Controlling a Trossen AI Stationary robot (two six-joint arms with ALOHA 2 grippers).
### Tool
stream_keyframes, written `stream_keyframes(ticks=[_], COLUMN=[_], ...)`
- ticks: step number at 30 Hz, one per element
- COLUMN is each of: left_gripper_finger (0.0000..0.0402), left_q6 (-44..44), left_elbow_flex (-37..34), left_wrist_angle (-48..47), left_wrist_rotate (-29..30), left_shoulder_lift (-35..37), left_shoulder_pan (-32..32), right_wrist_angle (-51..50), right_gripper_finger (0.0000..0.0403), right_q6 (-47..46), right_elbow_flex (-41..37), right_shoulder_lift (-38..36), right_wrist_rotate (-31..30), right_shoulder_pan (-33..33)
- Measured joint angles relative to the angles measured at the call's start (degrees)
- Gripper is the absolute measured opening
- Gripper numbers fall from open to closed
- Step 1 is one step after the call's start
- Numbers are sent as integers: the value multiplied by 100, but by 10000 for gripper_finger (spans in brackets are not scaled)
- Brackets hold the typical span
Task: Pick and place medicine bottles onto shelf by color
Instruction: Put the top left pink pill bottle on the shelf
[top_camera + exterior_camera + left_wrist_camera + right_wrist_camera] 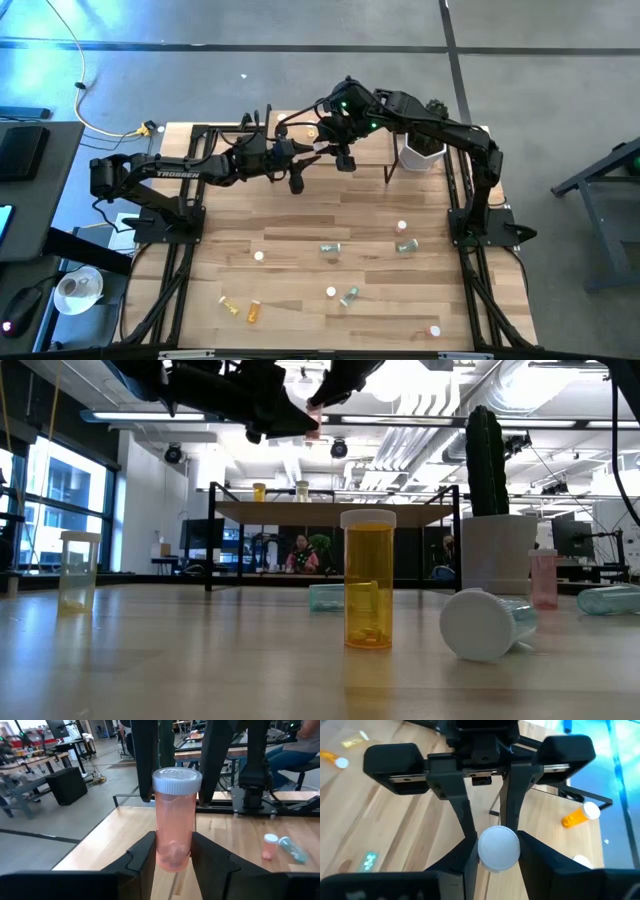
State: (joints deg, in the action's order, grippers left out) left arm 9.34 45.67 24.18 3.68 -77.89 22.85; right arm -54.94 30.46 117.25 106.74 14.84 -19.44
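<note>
A pink medicine bottle (174,810) with a white cap is held upright in the air between my two grippers, over the far middle of the table (320,148). My left gripper (172,845) reaches in from the table's left and is shut on the bottle's body. My right gripper (498,845) comes from above and is shut on its cap. The shelf (330,510) stands at the far edge on black legs, with a yellow bottle (259,491) and a pale one (302,490) upright on its board. Other bottles stand or lie on the table. My left gripper pinches the pink bottle's lower body (172,857) between its two fingers, which come level from the table's left. The bottle stands upright, lifted clear of the table. My right gripper pinches the bottle's white cap (498,847) between its two fingers (145,760), which point down from above.
A white cactus pot (420,155) stands at the far right beside the shelf. Several bottles are scattered on the near half: an upright orange one (368,580), a fallen green one (485,622), an upright pink one (543,578), a yellow one (78,570), an orange one lying (253,311).
</note>
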Motion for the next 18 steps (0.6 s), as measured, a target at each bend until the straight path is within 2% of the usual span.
stream_keyframes(ticks=[9,18], left_gripper_finger=[177,188], left_q6=[71,364], left_elbow_flex=[69,198], left_wrist_angle=[13,-58], left_wrist_rotate=[276,324], left_shoulder_lift=[0,98], left_shoulder_pan=[0,0], right_wrist_angle=[-9,-6], right_gripper_finger=[106,106], right_q6=[2,-195], right_elbow_flex=[0,0], right_shoulder_lift=[-168,-838], right_wrist_rotate=[-141,-418], right_shoulder_pan=[-98,-458])
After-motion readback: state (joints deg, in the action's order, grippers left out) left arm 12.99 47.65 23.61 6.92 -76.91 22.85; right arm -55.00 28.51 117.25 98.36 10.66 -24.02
